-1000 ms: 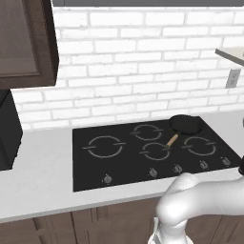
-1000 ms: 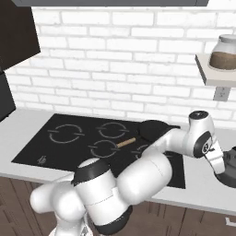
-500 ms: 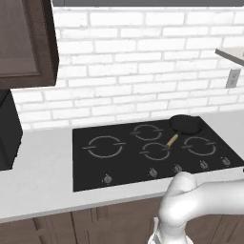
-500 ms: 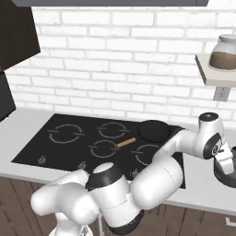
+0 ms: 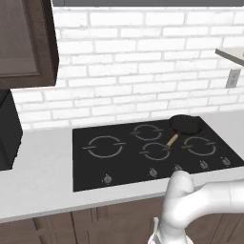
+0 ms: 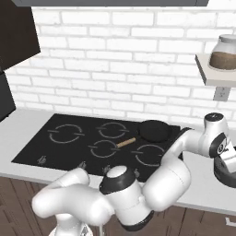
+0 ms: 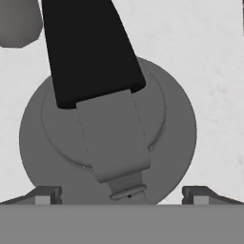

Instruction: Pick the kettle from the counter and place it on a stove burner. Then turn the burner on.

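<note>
Seen from above in the hand view, the kettle (image 7: 157, 138) is a squat dark grey round body with a black handle (image 7: 90, 47) arching over its lid. It stands on the pale counter (image 7: 209, 43). My gripper (image 7: 122, 195) is open just above it, one fingertip on each side of the body. In the right base view the gripper (image 6: 229, 162) hangs at the far right edge over the kettle (image 6: 220, 176), right of the cooktop. The stove burner (image 5: 106, 147) (image 6: 66, 133), the largest ring, is bare at the cooktop's left end.
A black frying pan (image 5: 185, 124) (image 6: 154, 130) with a wooden handle sits on the back right ring. Knobs (image 5: 107, 179) line the cooktop's front edge. A wall shelf with a jar (image 6: 223, 46) hangs above the kettle's end of the counter. A black appliance (image 5: 7, 128) stands far left.
The arm has swung further right, carrying the hand toward the right edge of the right base view over the kettle. The jaws stayed open.
</note>
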Robot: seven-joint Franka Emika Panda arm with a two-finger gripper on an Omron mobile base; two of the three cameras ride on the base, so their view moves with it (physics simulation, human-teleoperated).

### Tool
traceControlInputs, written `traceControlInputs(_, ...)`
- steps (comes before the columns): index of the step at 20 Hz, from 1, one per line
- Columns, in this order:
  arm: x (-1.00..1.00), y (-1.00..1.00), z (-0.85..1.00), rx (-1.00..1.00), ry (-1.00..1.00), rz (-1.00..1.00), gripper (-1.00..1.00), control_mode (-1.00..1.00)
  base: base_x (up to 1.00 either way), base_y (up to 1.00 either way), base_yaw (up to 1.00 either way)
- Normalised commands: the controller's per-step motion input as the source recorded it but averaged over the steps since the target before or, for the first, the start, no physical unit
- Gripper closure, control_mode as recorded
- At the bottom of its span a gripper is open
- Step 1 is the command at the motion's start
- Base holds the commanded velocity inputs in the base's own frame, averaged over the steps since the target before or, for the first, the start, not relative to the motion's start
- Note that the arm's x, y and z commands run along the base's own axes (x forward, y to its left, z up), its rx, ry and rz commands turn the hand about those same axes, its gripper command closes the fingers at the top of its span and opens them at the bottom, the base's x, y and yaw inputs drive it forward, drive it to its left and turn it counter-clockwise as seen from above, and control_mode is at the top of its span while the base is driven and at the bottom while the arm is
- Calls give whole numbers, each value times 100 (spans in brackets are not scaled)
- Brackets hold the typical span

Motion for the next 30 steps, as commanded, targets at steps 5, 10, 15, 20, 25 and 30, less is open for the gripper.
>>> traceControlInputs(5,6,-32,-21,0,0,0,-100,-100,0,0,0)
traceControlInputs(10,9,-20,-17,0,-1,0,100,-100,0,0,0)
traceControlInputs(15,0,0,-34,0,-10,0,100,-100,0,0,0)
traceControlInputs(20,3,0,-21,0,-7,0,100,-100,0,0,0)
traceControlInputs(25,-12,31,-12,-3,-23,5,100,-100,0,0,0)
traceControlInputs(30,-33,47,44,-5,-22,17,100,-100,0,0,0)
